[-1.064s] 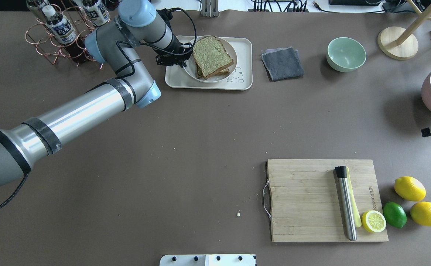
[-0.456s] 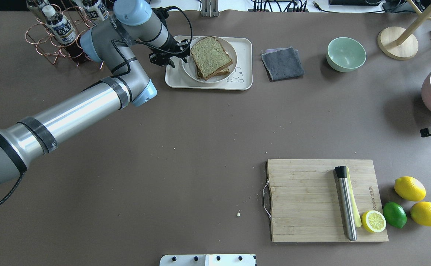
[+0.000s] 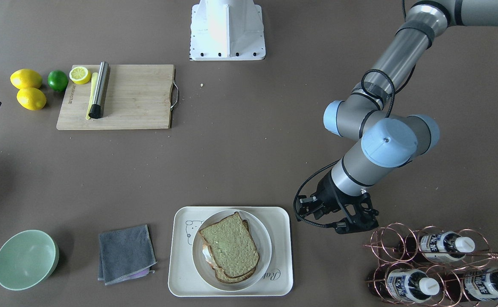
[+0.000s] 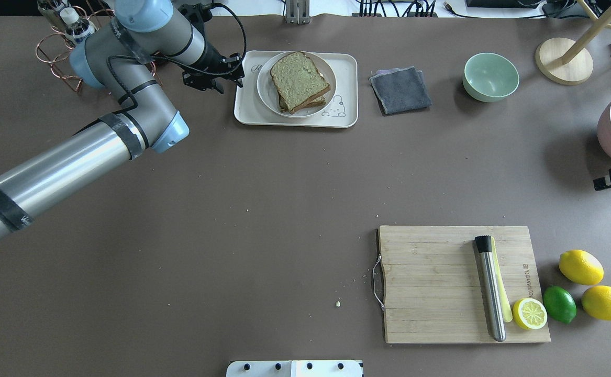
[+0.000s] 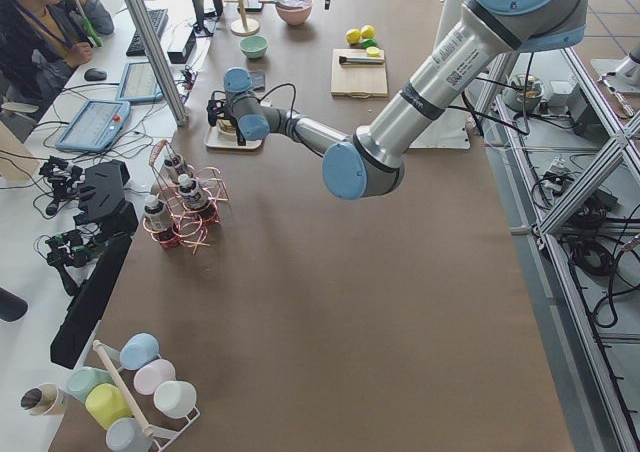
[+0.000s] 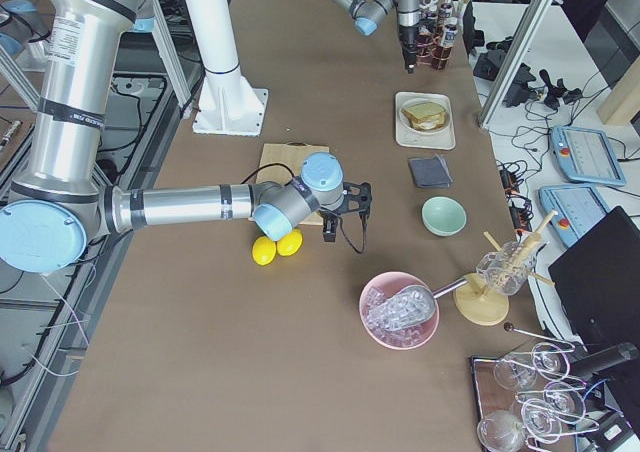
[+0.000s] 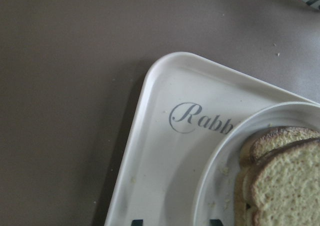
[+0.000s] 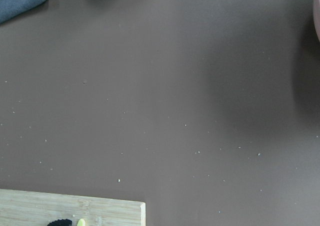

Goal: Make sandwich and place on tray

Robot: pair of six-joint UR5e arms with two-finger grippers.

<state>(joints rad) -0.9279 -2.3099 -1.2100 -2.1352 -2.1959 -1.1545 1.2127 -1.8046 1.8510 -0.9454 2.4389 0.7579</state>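
Just off the script-bearing end of the large cream-white rounded-rectangular tray (image 4: 245, 112), the left end effector (image 4: 215, 78) hovers over the brown bench (image 4: 263, 209) with its fingers spread apart, gripping nothing. The sandwich (image 4: 299, 78) (two square brown-crusted bread slices with fried egg between them) lies on a round white plate (image 4: 263, 97), which rests inside the tray. The right end effector (image 6: 355, 204) hangs near the wooden cutting board (image 4: 431, 283) — it is spread fully open.
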